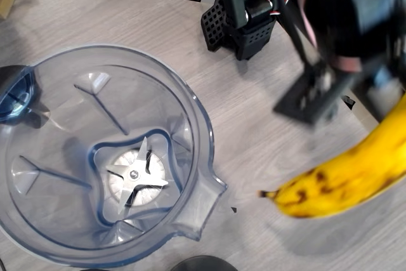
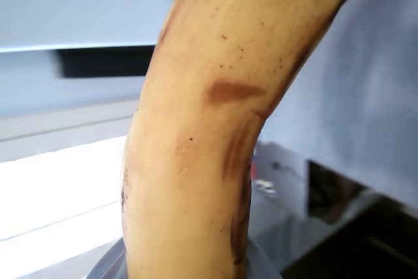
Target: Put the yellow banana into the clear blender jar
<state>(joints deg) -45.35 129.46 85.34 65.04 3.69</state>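
The bench (image 1: pixel 266 93) is carrying the clear blender jar (image 1: pixel 57 93), which is standing upright at the left of the overhead view, mouth open and its blade (image 1: pixel 135 174) exposed, empty and ready to receive. The yellow banana (image 1: pixel 346 179) is showing at the right edge, well apart from the jar, apparently lifted. In the wrist view it is running close past the lens, suggesting a hold. The end effector's opening is blurred overhead; it is closed on the banana.
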